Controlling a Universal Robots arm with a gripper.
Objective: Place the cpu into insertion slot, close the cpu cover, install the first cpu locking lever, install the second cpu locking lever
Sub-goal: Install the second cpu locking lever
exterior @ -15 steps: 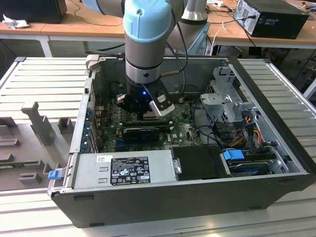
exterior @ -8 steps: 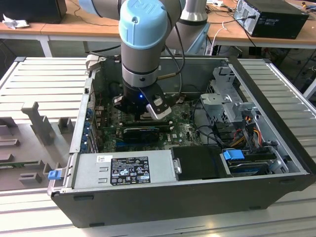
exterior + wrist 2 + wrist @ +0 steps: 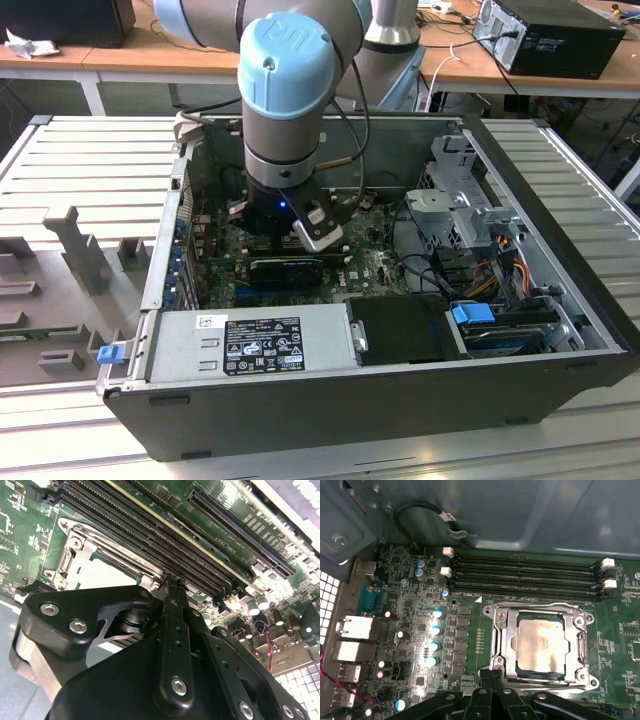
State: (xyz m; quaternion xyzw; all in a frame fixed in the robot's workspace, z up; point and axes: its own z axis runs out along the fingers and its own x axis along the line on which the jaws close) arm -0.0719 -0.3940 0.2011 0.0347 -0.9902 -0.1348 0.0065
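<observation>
In the first wrist view the cpu (image 3: 540,642), a pale square chip, lies flat in the insertion slot (image 3: 540,615), whose dark edge shows around it. The silvery cpu cover (image 3: 502,635) lies down over the chip's border. A thin locking lever wire (image 3: 535,604) runs along the socket's side nearest the memory slots. My gripper (image 3: 492,672) is shut, and its black fingertips (image 3: 172,582) sit together at the socket's edge, on the side away from the memory slots. The second wrist view shows the cpu (image 3: 102,572) and cover (image 3: 75,545) just beyond the tips. In the exterior view the gripper (image 3: 300,228) is low inside the open computer case.
Several long black memory slots (image 3: 525,577) run beside the socket on the green motherboard (image 3: 470,645). Capacitors (image 3: 436,630) and rear ports (image 3: 355,630) stand nearby. The exterior view shows the power supply (image 3: 260,340), a black card (image 3: 285,270), the drive cage (image 3: 460,205) and cables (image 3: 500,265).
</observation>
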